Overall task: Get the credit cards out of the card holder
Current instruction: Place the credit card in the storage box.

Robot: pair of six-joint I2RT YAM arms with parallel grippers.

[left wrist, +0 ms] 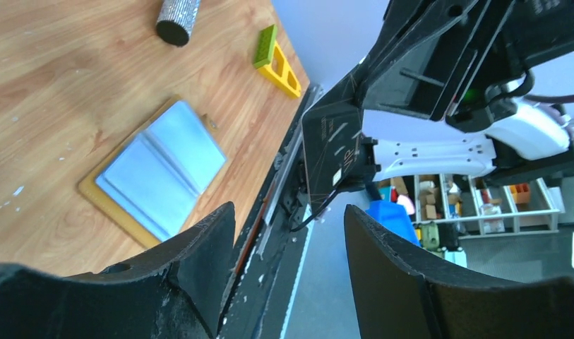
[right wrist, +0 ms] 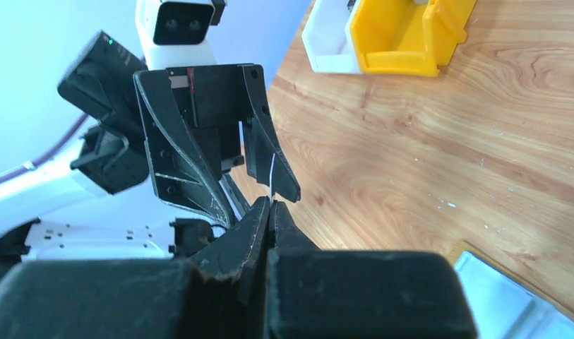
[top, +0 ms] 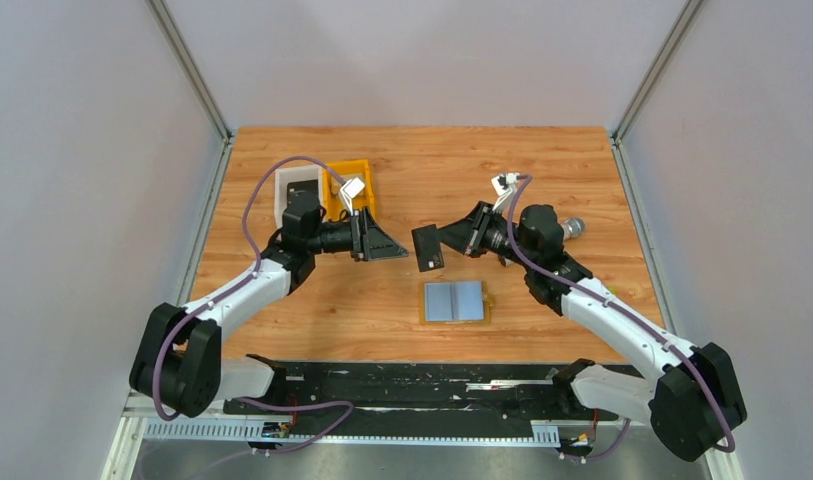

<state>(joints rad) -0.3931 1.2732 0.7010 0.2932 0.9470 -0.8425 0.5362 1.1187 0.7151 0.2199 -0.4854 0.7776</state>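
1. Card holder (top: 455, 301): mustard-tan, lies open and flat on wood table (top: 542, 170), two lt-blue panels facing up. Sits near table centre, toward near edge, betw the two arms, closer to R arm. Neither gripper touches it.
2. Dark card (top: 429, 247): black, rectangular, held clear of table, just beyond holder's far-left corner in top view. Faint markings on its face in L wrist view; too small to read.
3. R gripper (top: 447, 240): fingers pressed together, clamped on one edge of dark card; in R wrist view the card shows edge-on as a thin pale line rising from betw the tips.
4. L gripper (top: 397, 250): jaws apart, nothing betw them. Points at R gripper, tips just beside the card; contact can't be told.
5. Orange bin (top: 349, 187) and white bin (top: 297, 195): side by side, touching, far-left of table, behind L arm.
6. Silver cylinder (top: 572, 228): on table, right side, next to R arm.
7. Yellow-green tool (left wrist: 277, 60): flat, on table near its edge; seen in L wrist view, just a sliver in top view.
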